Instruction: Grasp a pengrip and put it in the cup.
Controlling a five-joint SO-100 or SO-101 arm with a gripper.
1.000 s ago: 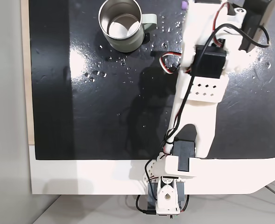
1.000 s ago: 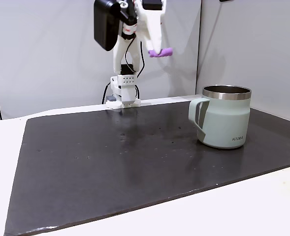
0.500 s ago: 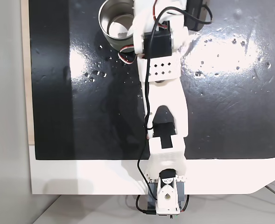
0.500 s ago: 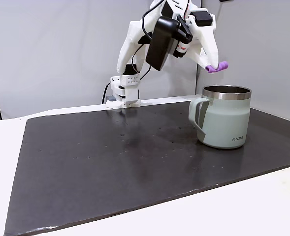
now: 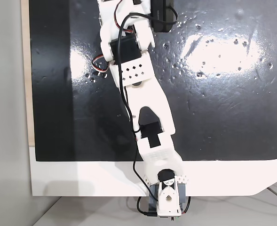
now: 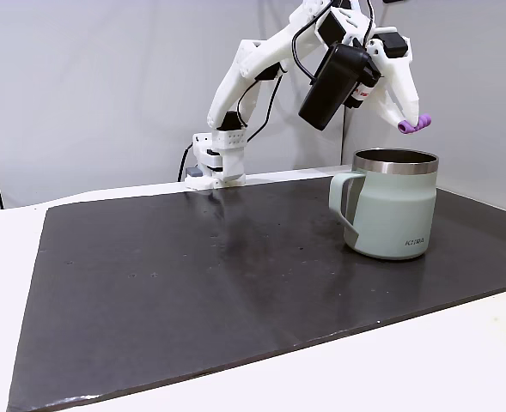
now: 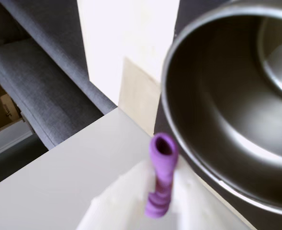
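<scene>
Since the earlier frames, the arm has swung across the dark mat [image 6: 235, 275] toward the cup [image 6: 390, 210], carrying the pengrip [image 6: 414, 125] from the middle of the scene to a spot above the cup's far right rim in a fixed view. The cup stands upright on the right side of the mat, handle turned left in that view, mouth open to receive the part. The gripper [image 6: 410, 123] is held high and pitched downward, which appears intended to bring the load over the opening before release. The jaws are closed narrowly on the pengrip, pinching its lower end so that the free end juts outward; in the wrist view the pengrip [image 7: 161, 175] stands between blurred white fingers [image 7: 126, 201] with its hollow tip just outside the steel rim of the cup [image 7: 179, 129], apart from it. Judged from that view, the part is not yet over the mouth, so a release now risks dropping it on the rim or outside. In a fixed view from above, the arm [image 5: 138, 94] reaches to the mat's far edge.
</scene>
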